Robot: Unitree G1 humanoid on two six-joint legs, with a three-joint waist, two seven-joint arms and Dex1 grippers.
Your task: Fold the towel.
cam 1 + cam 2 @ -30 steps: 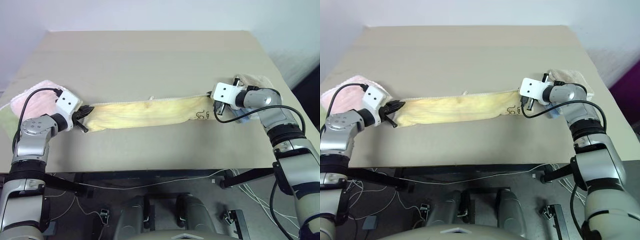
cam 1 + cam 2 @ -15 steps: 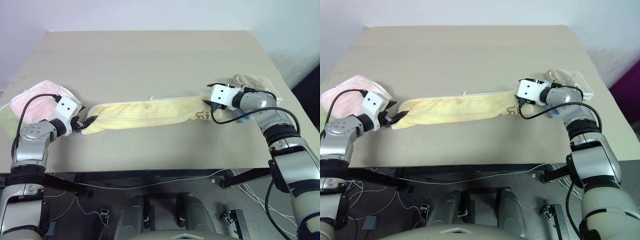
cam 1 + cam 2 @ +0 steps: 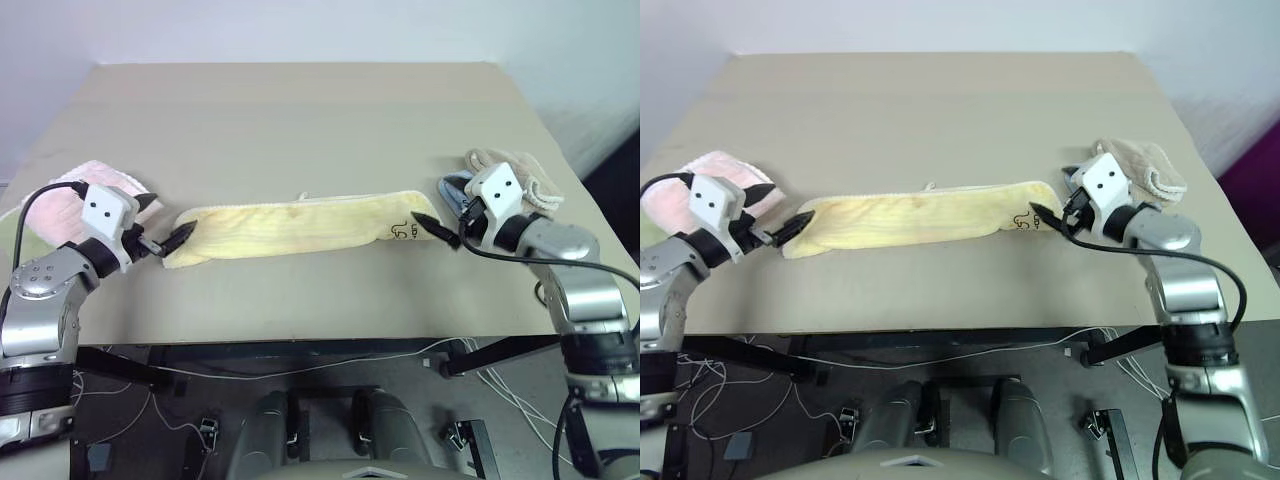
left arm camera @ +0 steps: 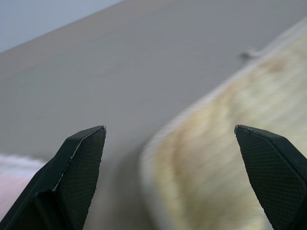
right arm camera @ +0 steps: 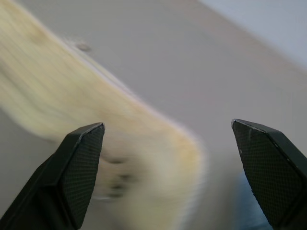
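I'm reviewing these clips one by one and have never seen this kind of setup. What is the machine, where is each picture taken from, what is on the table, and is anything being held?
It is a humanoid robot with two arms, each ending in a two-fingered black end effector. Two pictures come from cameras in its head, looking down over the table. The other two come from cameras on each wrist, looking out between that arm's fingers. A long pale yellow towel lies stretched across the table. The left end effector and the right end effector sit at its two ends, both open, holding nothing. A pink towel lies at the robot's left, a beige folded towel at its right.
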